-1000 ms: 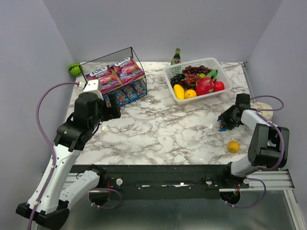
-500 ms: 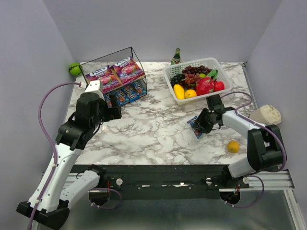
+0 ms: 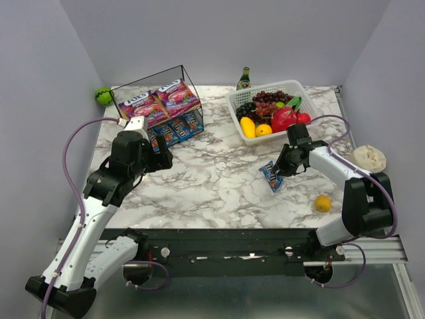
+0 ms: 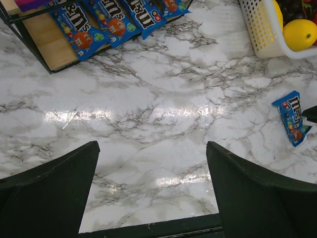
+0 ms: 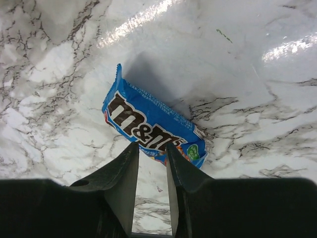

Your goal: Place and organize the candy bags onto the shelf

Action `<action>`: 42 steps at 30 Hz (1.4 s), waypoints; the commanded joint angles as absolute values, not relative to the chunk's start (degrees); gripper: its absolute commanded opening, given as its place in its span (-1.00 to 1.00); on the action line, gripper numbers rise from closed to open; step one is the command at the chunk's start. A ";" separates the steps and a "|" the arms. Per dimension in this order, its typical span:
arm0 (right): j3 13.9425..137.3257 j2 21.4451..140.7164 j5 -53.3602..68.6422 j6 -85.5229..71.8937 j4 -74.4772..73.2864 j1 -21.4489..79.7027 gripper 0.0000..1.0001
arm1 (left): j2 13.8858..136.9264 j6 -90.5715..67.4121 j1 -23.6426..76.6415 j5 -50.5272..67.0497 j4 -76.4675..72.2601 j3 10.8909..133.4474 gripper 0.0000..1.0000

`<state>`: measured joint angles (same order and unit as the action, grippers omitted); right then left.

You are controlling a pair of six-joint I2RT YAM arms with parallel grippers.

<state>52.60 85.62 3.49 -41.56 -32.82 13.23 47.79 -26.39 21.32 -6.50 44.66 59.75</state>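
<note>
The shelf (image 3: 188,93) stands at the back left. Two purple candy bags (image 3: 136,103) (image 3: 176,95) lie on its top board. Several blue packets (image 3: 176,129) (image 4: 114,17) lie in a row on the lower board (image 4: 49,44). One more blue packet (image 3: 270,176) (image 5: 153,126) (image 4: 292,116) lies loose on the marble, right of centre. My right gripper (image 3: 283,166) (image 5: 151,145) has its tips at that packet's near edge, jaws narrowly apart with bare marble between them. My left gripper (image 3: 159,157) (image 4: 151,146) hangs wide open above the table just in front of the shelf, holding nothing.
A white lattice basket (image 3: 234,100) (image 4: 260,29) of fruit stands at the back right, with a green bottle (image 3: 244,78) behind it. A small orange (image 3: 323,203) lies near the front right. A beige lump (image 3: 367,157) sits at the right edge, and a green ball (image 3: 103,96) left of the shelf.
My right arm swung left from the table's right edge, bringing the blue packet to right of centre, and its jaws have narrowed. My left arm shifted slightly to the right.
</note>
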 commanded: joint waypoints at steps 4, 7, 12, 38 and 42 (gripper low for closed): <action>55.63 91.75 5.02 -37.44 -32.87 13.54 -0.36 | 48.25 -27.16 20.92 -3.96 42.63 58.27 0.97; 57.56 95.25 5.01 -36.56 -33.31 13.71 -0.40 | 48.52 -27.25 20.92 -3.69 42.28 57.31 0.97; 62.75 98.87 7.56 -36.47 -34.01 18.45 -0.43 | 49.04 -27.51 20.92 -3.16 41.75 56.16 0.98; 70.69 98.20 -7.19 -43.15 -42.97 33.24 -0.27 | 50.27 -27.86 20.92 -0.70 39.11 51.15 0.97; 65.13 93.09 -15.28 -42.89 -45.09 30.94 0.20 | 50.36 -27.86 20.92 -0.79 39.02 51.06 0.98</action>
